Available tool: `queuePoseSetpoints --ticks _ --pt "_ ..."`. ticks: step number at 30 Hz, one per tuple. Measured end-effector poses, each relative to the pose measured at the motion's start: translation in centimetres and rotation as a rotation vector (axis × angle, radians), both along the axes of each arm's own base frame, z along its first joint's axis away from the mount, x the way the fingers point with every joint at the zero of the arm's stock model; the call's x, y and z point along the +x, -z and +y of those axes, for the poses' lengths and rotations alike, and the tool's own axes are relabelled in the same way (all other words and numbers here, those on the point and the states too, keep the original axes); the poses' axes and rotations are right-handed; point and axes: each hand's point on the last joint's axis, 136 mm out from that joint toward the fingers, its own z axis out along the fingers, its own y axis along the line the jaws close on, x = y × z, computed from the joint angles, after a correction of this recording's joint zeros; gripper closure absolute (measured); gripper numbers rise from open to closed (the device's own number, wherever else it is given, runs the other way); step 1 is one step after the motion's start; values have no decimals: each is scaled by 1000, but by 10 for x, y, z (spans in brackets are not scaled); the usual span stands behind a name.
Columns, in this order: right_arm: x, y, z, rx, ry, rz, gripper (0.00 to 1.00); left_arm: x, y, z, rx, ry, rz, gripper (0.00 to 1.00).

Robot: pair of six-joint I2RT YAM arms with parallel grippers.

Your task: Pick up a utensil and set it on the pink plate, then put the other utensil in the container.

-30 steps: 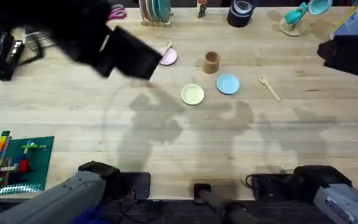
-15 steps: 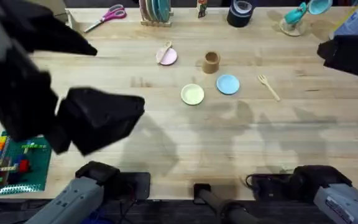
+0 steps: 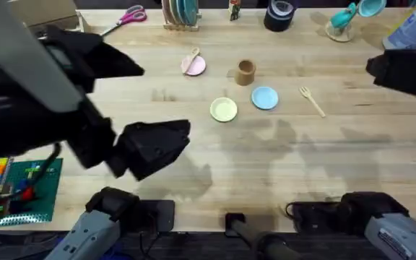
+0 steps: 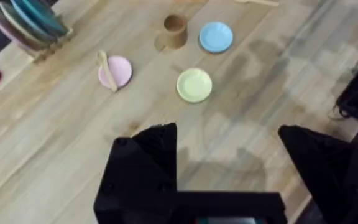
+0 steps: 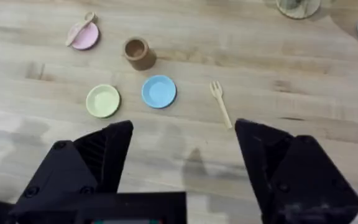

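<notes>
Spoon (image 3: 192,57): lies across the pink plate (image 3: 196,67).
Fork (image 3: 312,100): flat on the table (image 3: 323,159), a little right of its middle, right of the container (image 3: 245,71).
Left gripper (image 4: 229,140): fingers spread, empty.
Right gripper (image 5: 184,134): fingers spread, empty.

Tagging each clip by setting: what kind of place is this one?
Probably a lab or workshop bench set up for robot trials: a wooden table with small plates, scissors, a black tape roll and a brick model.
</notes>
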Motion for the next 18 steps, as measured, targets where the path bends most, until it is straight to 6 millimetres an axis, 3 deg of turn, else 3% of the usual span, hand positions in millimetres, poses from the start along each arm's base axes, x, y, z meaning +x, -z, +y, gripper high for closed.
queuePoseSetpoints --ticks 10,18 --pt "-18 22 0 -20 -19 125 3 27 10 -19 -69 57 -66 6" --pt "-9 38 -1 -32 -27 216 4 30 14 -31 -119 105 -71 5"
